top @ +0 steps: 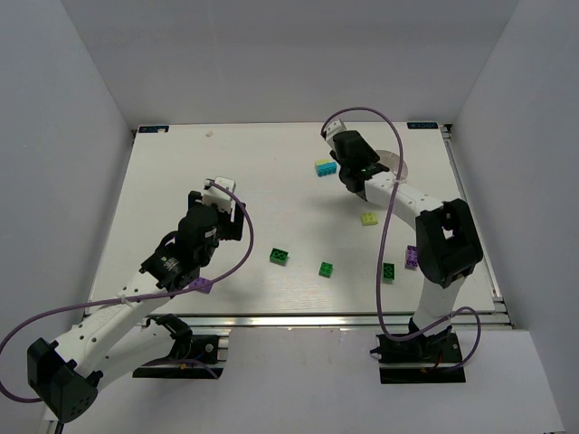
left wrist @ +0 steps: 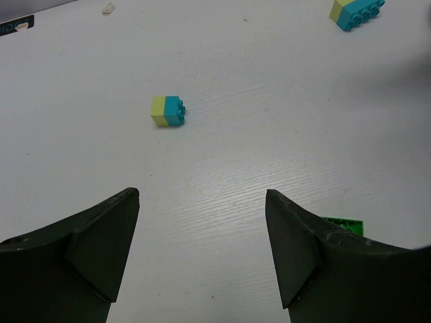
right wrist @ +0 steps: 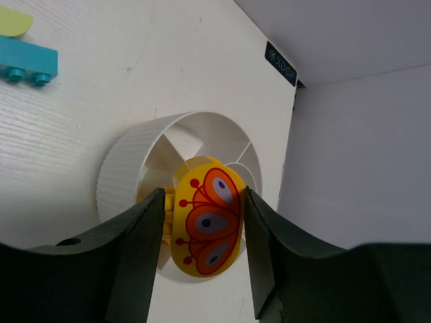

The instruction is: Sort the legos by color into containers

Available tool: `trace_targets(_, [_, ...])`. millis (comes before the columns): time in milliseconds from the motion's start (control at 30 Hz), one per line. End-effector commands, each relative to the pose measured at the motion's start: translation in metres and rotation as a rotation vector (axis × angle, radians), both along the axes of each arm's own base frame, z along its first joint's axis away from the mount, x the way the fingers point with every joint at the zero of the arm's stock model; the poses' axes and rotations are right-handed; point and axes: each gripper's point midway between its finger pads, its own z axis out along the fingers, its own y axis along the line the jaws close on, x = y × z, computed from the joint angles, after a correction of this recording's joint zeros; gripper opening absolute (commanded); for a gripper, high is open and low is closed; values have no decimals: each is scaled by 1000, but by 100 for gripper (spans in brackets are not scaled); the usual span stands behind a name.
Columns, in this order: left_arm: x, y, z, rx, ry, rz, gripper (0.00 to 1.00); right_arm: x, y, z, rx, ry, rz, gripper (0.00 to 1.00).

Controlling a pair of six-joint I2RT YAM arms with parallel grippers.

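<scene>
My right gripper [right wrist: 204,199] is shut on a yellow brick [right wrist: 205,225] printed with an orange-red butterfly wing, and holds it over the round white divided bowl [right wrist: 121,168]. From above, this gripper [top: 360,165] hides part of the bowl [top: 397,164]. My left gripper [left wrist: 202,196] is open and empty above bare table, left of centre [top: 223,193]. A yellow-green and cyan brick [left wrist: 168,111] lies ahead of it. A cyan and yellow brick [top: 325,167] lies left of the bowl. Green bricks [top: 280,257] [top: 326,268] [top: 388,271], a pale brick [top: 369,218] and purple bricks [top: 412,257] [top: 203,286] lie near the front.
White walls close in the table on the left, back and right. The table's metal front rail [top: 298,318] runs between the arm bases. The right arm's purple cable [top: 384,262] passes to the left of the green and purple bricks at the right front.
</scene>
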Motion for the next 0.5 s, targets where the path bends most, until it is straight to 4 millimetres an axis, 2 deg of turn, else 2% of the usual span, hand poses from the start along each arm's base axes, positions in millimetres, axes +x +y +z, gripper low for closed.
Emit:
trace_targets(0, [1, 0, 14, -24, -39, -1, 85, 8, 1, 8, -26, -48, -29, 26])
trace_targets(300, [0, -1, 15, -27, -41, -4, 85, 8, 6, -1, -55, -21, -20, 32])
trace_targets(400, [1, 0, 16, -27, -42, -2, 85, 10, 5, -2, -64, -19, -27, 38])
trace_targets(467, [0, -1, 15, -28, -40, -3, 85, 8, 4, -10, -83, 15, -27, 41])
